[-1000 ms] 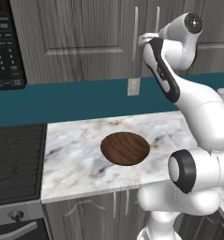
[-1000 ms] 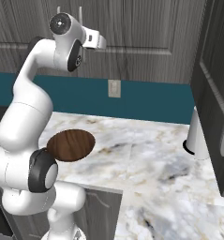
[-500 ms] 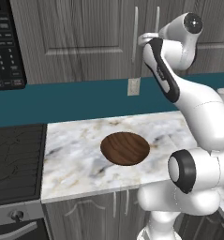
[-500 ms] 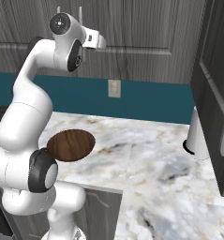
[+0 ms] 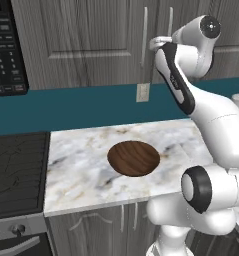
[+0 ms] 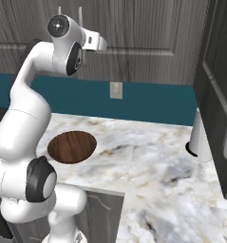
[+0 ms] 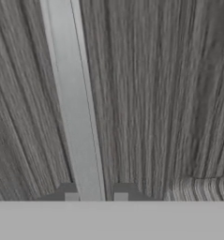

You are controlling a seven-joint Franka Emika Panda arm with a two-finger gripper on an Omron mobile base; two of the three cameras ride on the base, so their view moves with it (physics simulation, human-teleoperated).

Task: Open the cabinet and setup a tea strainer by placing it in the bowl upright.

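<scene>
The cabinet (image 5: 91, 45) fills the far wall above the counter, one door just starting to open, and the gripper (image 7: 95, 197) is clamped on one of its long silver handles (image 7: 73, 103), a finger tip (image 7: 71, 196) on either side of the bar. Which door that handle belongs to I can't quite make out from where the arm (image 5: 178, 80) covers it.

The worry, to my eye, is the pull. The bar is smooth and narrow, so a tug that doesn't follow the door's arc could let the fingers slide along it or pop off. The raised elbow sits close to the door face too, and a swinging door might meet it.

The marble counter (image 5: 81, 165) lies below with the stove (image 5: 16, 170) at its left end and the microwave (image 5: 6, 50) above that. Another dark cabinet hangs to the right. The bowl (image 5: 133, 158) rests in the middle of the counter, well apart from anything. Far right, near that cabinet, stands a white upright roll (image 6: 199, 137). A wall outlet (image 5: 142, 92) sits on the teal backsplash. No strainer is to be seen; presumably it's behind the doors.
</scene>
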